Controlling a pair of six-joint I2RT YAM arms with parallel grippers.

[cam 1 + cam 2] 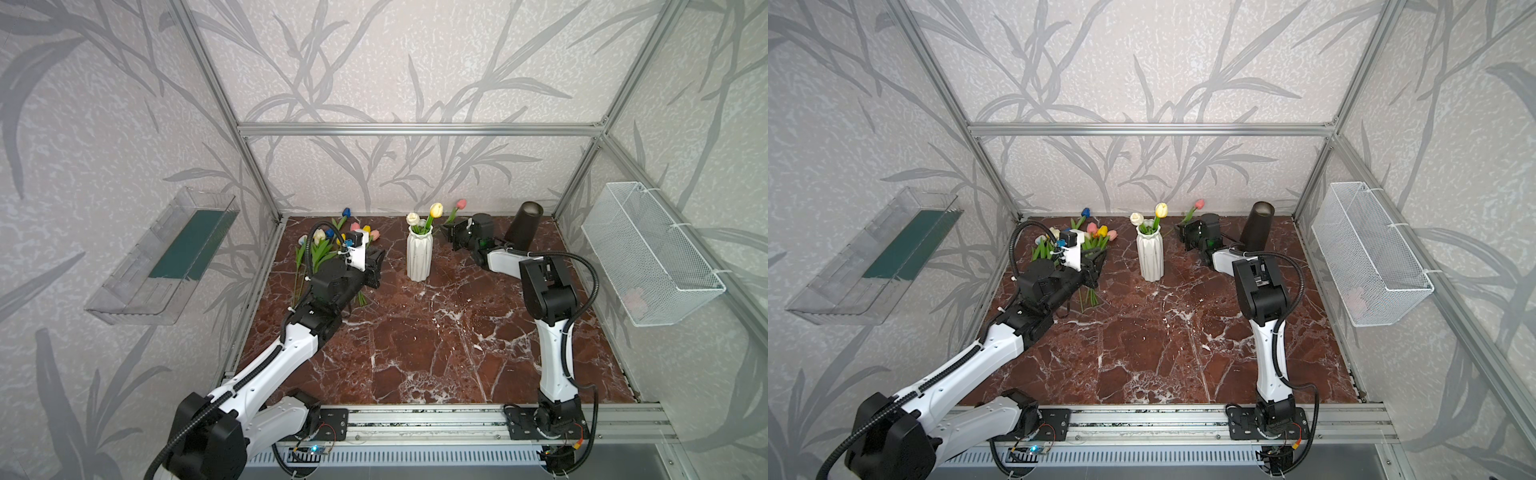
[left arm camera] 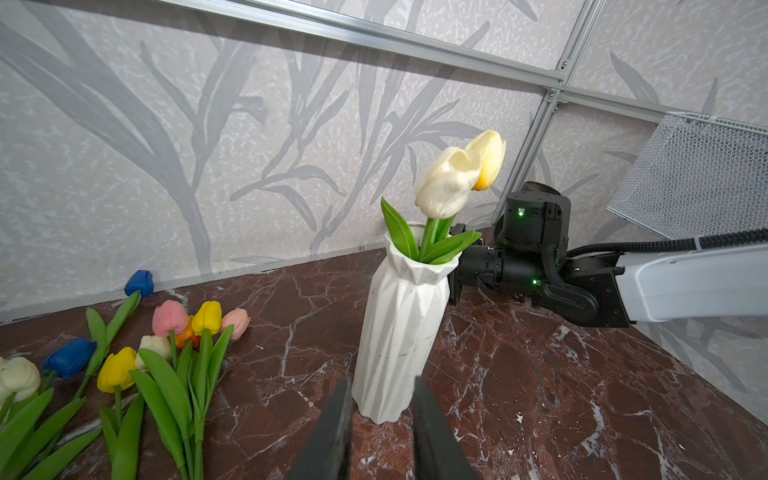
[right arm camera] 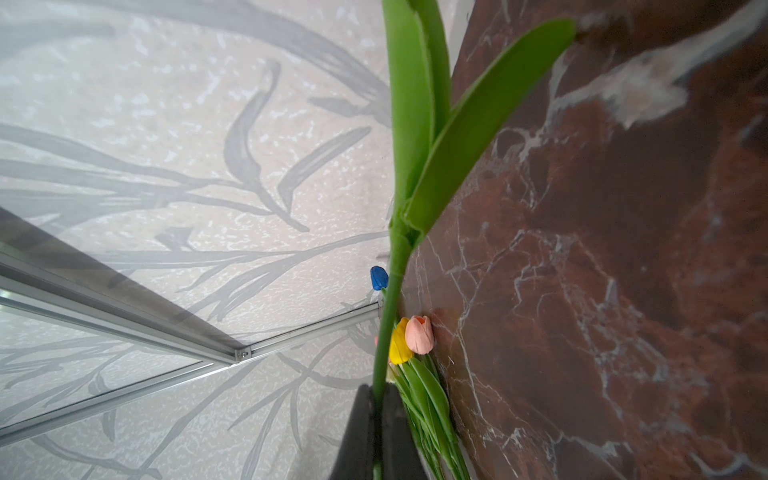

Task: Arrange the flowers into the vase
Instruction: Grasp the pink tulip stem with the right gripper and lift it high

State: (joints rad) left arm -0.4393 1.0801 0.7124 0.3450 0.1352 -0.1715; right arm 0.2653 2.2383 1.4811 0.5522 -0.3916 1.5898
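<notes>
Two flowers are in: a white tulip (image 1: 412, 218) and a yellow tulip (image 1: 436, 210) stand in the white faceted vase (image 1: 419, 257) at the middle of the marble table (image 1: 415, 353). A third looks to be next: the right gripper (image 3: 376, 390) is clamped on the thin stem of a pink tulip (image 1: 460, 204), held just beside the vase on its right, head tilted up toward the back wall (not yet over the mouth). The left gripper (image 2: 380, 395) hangs beside the loose tulips (image 2: 183, 374), pointing toward the vase, jaws partly apart with nothing between them. Those loose ones, most of the bunch, lie at the table's left rear, all left to do.
</notes>
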